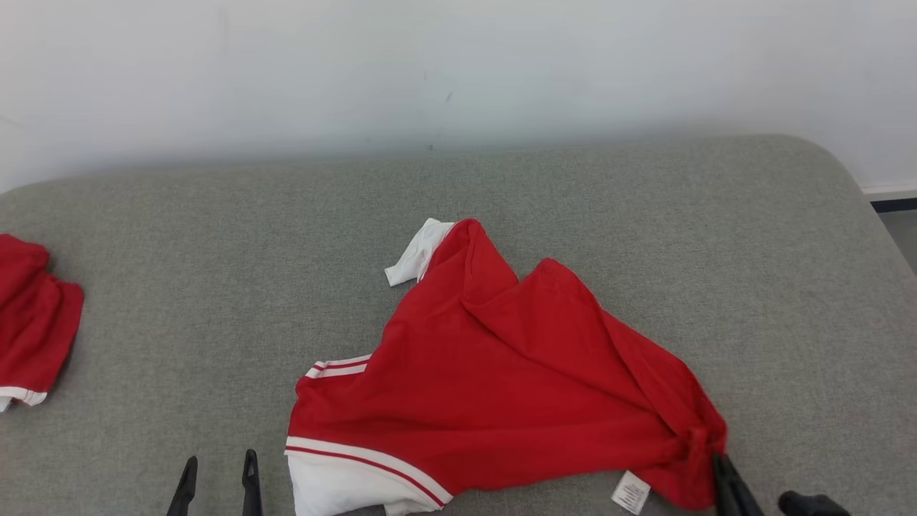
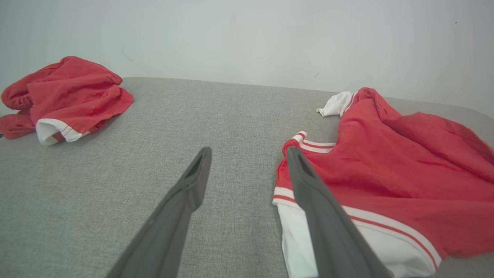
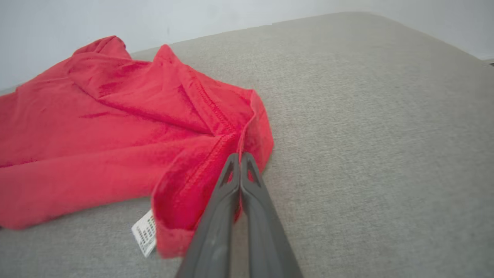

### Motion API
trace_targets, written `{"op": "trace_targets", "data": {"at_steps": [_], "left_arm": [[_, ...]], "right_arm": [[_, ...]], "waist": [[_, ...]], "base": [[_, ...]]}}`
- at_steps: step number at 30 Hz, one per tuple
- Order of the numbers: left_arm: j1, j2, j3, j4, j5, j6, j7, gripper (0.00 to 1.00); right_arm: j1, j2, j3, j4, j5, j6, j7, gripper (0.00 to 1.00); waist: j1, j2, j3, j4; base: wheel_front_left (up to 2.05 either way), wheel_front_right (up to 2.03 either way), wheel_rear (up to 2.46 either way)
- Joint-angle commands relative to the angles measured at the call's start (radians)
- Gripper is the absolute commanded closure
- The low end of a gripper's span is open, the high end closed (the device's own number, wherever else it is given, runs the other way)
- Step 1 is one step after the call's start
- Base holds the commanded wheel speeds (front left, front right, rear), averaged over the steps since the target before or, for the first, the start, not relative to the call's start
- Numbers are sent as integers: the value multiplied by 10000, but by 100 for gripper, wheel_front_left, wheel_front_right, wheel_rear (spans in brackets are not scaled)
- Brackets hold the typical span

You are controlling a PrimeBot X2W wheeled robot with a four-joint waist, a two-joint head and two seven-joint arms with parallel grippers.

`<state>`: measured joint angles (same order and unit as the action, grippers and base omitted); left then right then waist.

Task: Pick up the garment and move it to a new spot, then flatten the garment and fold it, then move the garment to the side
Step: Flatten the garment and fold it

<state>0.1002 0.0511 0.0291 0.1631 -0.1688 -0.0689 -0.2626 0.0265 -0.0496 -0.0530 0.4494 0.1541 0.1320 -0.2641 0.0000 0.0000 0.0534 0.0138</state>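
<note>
Grey padded table (image 1: 215, 236), white wall (image 1: 458, 64) behind; red garment (image 1: 501, 373) crumpled mid-table; right tool (image 3: 240, 159) pinched shut on bunched corner (image 1: 698, 441), likely for lifting; left tool (image 1: 221, 459) wide, empty, beside striped hem (image 1: 358, 459), seemingly ready to take it

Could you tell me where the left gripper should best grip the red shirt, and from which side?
The white striped edge of the red shirt, from the robot's left: it lies flat nearest the open left gripper, opposite the corner the right gripper pinches, so pulling apart should spread it.
</note>
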Motion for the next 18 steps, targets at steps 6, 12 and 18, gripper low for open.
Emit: {"op": "trace_targets", "data": {"at_steps": [6,12,18], "left_arm": [[17,-10,33,-27,-55,35,-34,0],[-137,-10,34,15,-85,28,-34,0],[-207,-9,23,20,-77,22,-34,0]], "right_arm": [[-339,-8,-1570,317,454,-26,-3,100],[-955,-135,-2514,1110,415,-26,-5,0],[-911,-105,-2835,-14,278,-26,-3,0]], "waist": [[0,0,123,-228],[0,0,286,-368],[0,0,392,-437]], "base": [[0,0,0],[0,0,0],[0,0,0]]}}
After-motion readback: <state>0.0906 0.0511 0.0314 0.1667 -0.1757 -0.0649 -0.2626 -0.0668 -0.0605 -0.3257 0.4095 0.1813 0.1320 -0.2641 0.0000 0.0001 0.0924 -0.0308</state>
